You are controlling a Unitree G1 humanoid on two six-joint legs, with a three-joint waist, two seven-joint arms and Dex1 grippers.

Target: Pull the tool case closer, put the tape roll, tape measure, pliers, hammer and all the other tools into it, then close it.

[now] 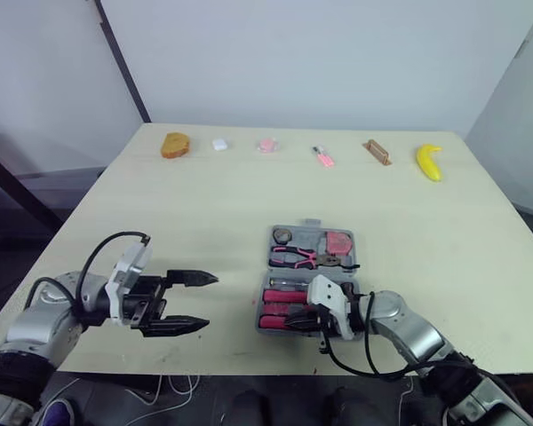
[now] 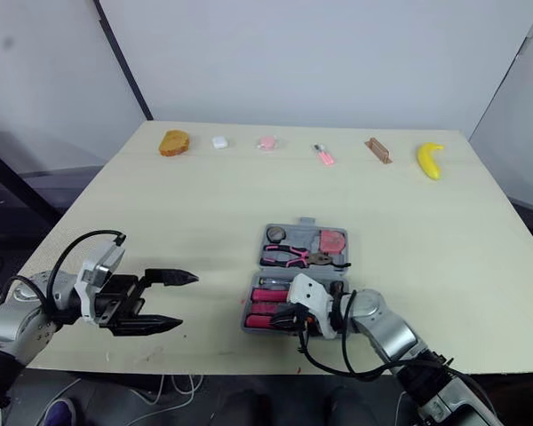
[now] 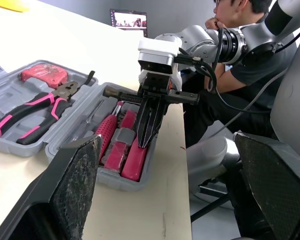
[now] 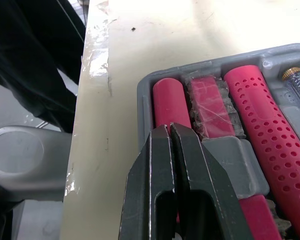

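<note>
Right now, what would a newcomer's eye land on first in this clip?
The open grey tool case sits at the front of the table, pink-handled pliers in its far half. The right gripper, fingers shut, dips into the near half over red handles, while the left gripper hovers wide open to the case's left.

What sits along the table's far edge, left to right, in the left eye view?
Far row: brown bread-like piece → small white block → small pink block → pink-and-white stick → brown bar → yellow banana.
</note>
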